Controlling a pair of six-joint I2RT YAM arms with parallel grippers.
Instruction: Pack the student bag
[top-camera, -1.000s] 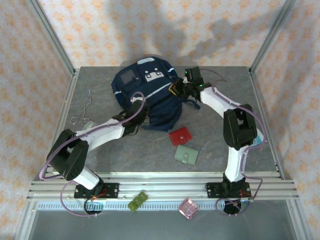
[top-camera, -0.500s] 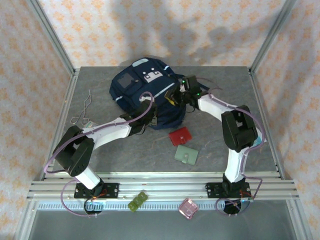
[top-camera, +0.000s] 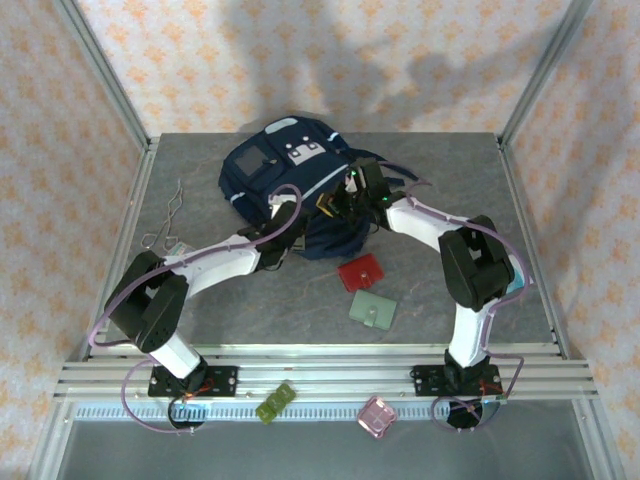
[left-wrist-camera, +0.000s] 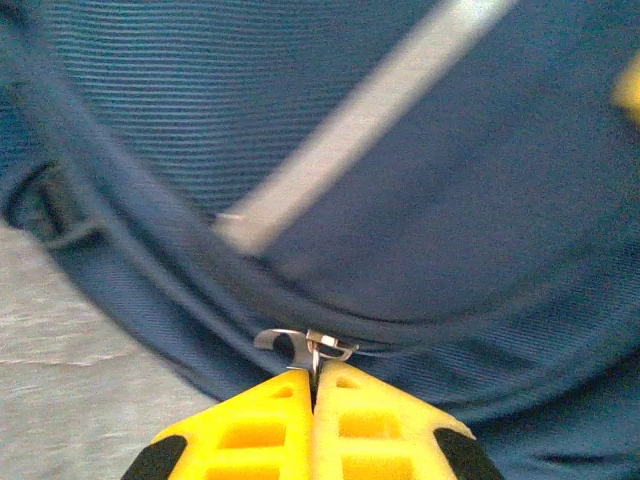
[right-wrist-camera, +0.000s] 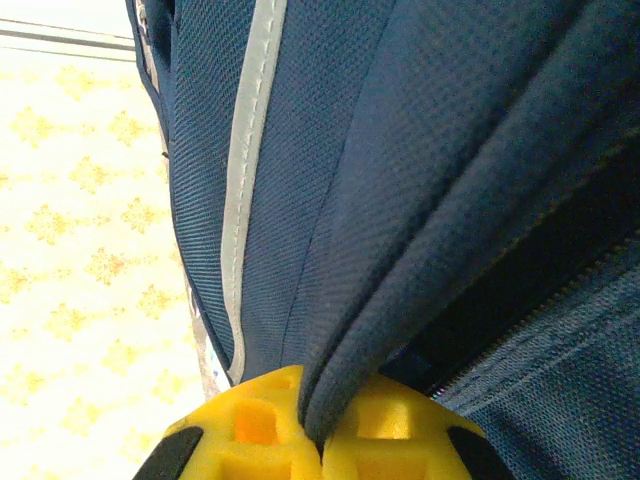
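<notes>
The student bag (top-camera: 283, 172), where does it lie?

— On the grey table (top-camera: 250, 300), toward the far middle. Its front, with the white and grey patches, faces up, and a grey-white stripe runs across the navy cloth. Its near end is bunched up between the two arms.

And the left gripper (top-camera: 296, 226)?

— It reaches the bag's near-left edge. In the left wrist view its yellow fingers (left-wrist-camera: 260, 430) are pressed together, and the small metal zipper pull (left-wrist-camera: 312, 346) is pinched at their tips. The navy cloth sits close behind.

The right gripper (top-camera: 335, 203)?

— It is at the bag's near-right side, just beside the left one. In the right wrist view its yellow fingers (right-wrist-camera: 255, 425) are closed on a thick fold of the navy fabric, which rises from between them. To the right of that fold runs a dark gap edged with zip teeth.

What else is there?

— A red wallet (top-camera: 361, 272) lies near the bag's near edge. A green wallet (top-camera: 372, 311) lies just beside it, closer to the arm bases. A wire tool (top-camera: 166, 222) lies well apart at the left of the table. On the rail at the near edge sit a green piece (top-camera: 274, 402) and a pink piece (top-camera: 376, 415).
</notes>
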